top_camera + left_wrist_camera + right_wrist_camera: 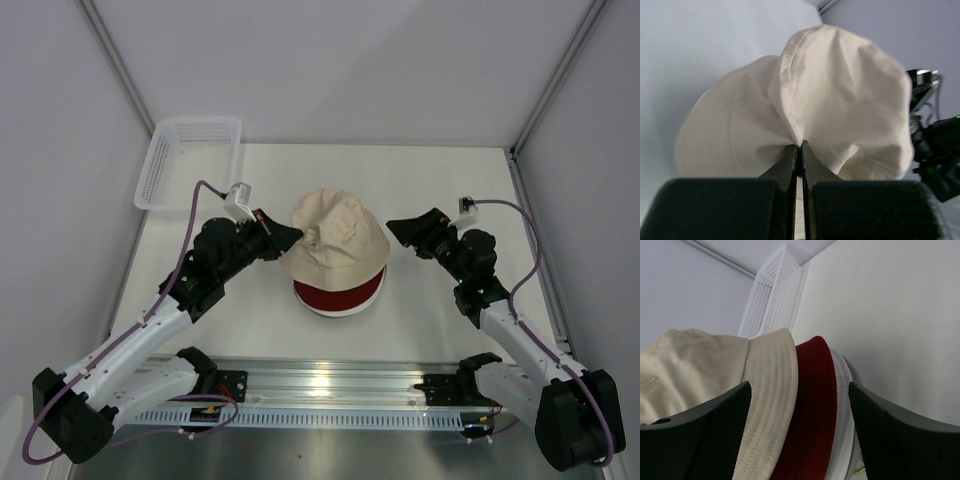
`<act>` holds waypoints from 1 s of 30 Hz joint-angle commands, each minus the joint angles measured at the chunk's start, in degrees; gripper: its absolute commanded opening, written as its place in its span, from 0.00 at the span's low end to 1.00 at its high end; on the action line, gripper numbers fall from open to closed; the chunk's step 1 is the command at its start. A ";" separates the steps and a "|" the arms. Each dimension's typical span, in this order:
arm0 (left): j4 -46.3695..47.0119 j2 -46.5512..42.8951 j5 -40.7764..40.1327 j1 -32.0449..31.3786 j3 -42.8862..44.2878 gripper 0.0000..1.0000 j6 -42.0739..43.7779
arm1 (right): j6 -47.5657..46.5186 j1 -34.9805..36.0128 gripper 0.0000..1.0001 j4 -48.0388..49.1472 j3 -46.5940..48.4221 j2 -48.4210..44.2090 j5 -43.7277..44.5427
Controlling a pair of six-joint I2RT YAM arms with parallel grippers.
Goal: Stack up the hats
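The beige hat (338, 238) sits on top of the stack in the middle of the table, over the dark red hat (340, 294). In the right wrist view the brims lie layered: beige (767, 405), dark red (810, 410), white (842, 415), and a thin grey edge (854, 375). My left gripper (295, 237) is shut on a fold of the beige hat's crown (840, 95) at its left side. My right gripper (392, 226) is open, its fingers (705, 435) on either side of the stacked brims at the right, not touching them.
A white mesh plastic basket (188, 160) stands at the table's back left corner; it also shows in the right wrist view (772, 295). A bit of gold wire (858, 471) shows under the stack. White walls enclose the table on three sides.
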 commanded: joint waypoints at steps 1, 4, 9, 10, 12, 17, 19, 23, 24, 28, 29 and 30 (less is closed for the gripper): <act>0.08 0.09 -1.73 -0.72 -3.26 0.01 -0.99 | 1.56 1.23 0.81 5.29 0.59 0.89 -3.06; -0.10 -0.44 -2.34 -1.07 -5.02 0.01 -2.48 | 2.61 2.03 0.81 5.47 0.68 1.33 -3.06; 1.05 -1.93 -3.31 -2.30 -6.08 0.01 -2.32 | 9.45 3.17 0.81 3.71 0.07 0.81 -4.20; 1.13 -2.02 -3.31 -2.48 -6.00 0.01 -2.05 | 10.60 3.17 0.81 3.71 -0.19 0.37 -4.20; 1.57 -1.76 -3.31 -2.92 -5.91 0.01 -1.70 | 13.58 3.35 0.81 4.32 -1.42 -0.94 -3.85; 2.71 -0.53 -3.31 -4.58 -5.38 0.01 0.23 | 16.85 3.70 0.78 3.80 -2.30 -3.93 -2.45; 2.89 -0.27 -4.88 -5.20 -4.85 0.01 1.28 | 17.03 3.79 0.72 3.10 -2.48 -4.55 -1.66; 2.63 -0.18 -5.42 -6.96 -3.36 0.01 3.22 | 18.00 3.79 0.60 4.32 -2.57 -3.59 -2.70; 2.46 -0.35 -6.29 -7.31 -3.27 0.01 3.57 | 18.17 3.88 0.59 4.32 -2.48 -3.15 -3.40; 1.66 -0.97 -10.50 -9.77 -2.39 0.01 5.06 | 20.28 3.96 0.57 5.03 -2.83 -0.52 -5.69; 1.66 -1.06 -11.04 -10.47 -2.39 0.01 5.24 | 20.98 4.14 0.58 4.51 -2.83 -0.25 -6.48; 1.49 -0.97 -11.57 -10.74 -2.30 0.01 5.33 | 21.07 4.14 0.58 3.89 -2.83 -0.16 -6.92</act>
